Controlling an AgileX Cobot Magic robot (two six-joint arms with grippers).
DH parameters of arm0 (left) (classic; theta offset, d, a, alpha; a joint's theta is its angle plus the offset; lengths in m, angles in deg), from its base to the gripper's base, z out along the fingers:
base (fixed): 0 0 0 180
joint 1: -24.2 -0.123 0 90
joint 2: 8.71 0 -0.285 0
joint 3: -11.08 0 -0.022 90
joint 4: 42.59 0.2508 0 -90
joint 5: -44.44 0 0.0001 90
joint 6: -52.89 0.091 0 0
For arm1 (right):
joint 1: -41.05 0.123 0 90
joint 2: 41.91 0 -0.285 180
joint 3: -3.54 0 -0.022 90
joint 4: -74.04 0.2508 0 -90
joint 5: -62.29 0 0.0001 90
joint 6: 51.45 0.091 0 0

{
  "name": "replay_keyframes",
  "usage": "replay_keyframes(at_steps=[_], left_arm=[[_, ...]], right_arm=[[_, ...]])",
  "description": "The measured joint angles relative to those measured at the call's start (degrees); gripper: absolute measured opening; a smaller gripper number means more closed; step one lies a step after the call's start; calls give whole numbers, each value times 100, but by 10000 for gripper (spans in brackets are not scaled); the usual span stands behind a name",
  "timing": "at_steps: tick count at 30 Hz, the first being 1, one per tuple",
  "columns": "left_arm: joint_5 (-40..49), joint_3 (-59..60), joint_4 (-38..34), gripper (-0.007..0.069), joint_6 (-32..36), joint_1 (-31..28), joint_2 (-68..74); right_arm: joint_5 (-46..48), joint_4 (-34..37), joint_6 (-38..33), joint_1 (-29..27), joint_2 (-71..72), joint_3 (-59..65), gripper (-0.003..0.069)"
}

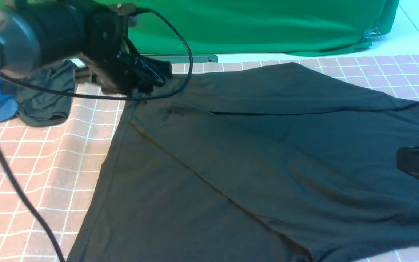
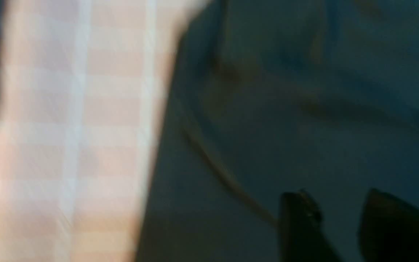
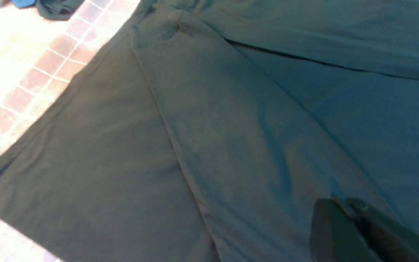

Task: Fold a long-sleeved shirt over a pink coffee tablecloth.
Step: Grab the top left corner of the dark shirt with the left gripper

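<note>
The long-sleeved shirt [image 1: 253,156] lies mid-frame on the pink coffee tablecloth [image 1: 31,163], sleeves folded in. Upper left, the left gripper [image 1: 147,78] gapes empty; the right gripper [image 3: 344,206] is pinched shut. Next, probably grab the hem and fold.

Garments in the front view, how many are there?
3: the black long-sleeved shirt spread across the middle, a dark garment bunched far left, a blue garment beside it; the left arm may hide more.
</note>
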Motion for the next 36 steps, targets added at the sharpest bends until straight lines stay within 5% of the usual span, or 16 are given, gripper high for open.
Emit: replay_keyframes(at_steps=[3,5,9,14,19,28,36], left_arm=[[106,357,-1135,50,706,447,-258],[89,597,-1563,24,864,876,-339],[-142,1025,-1924,11,759,2176,-332],[-751,1073,-1884,20,142,3256,-121],[-1288,1073,-1947,115,-42,3621,177],[-1274,1073,-2485,463,13,3710,731],[-1542,1073,-3053,489,531,3712,915]], right_arm=[[494,-615,447,0,-183,-145,35],[984,-1101,701,0,-359,-286,34],[1901,-2096,1040,0,-720,-671,35],[2316,-2341,1053,-272,-1027,-1155,35],[2503,-2013,594,-875,-1276,-1280,34],[2444,-1068,-215,-1415,-1500,-1280,34],[2249,-970,-215,-1420,-1500,-1280,34]])
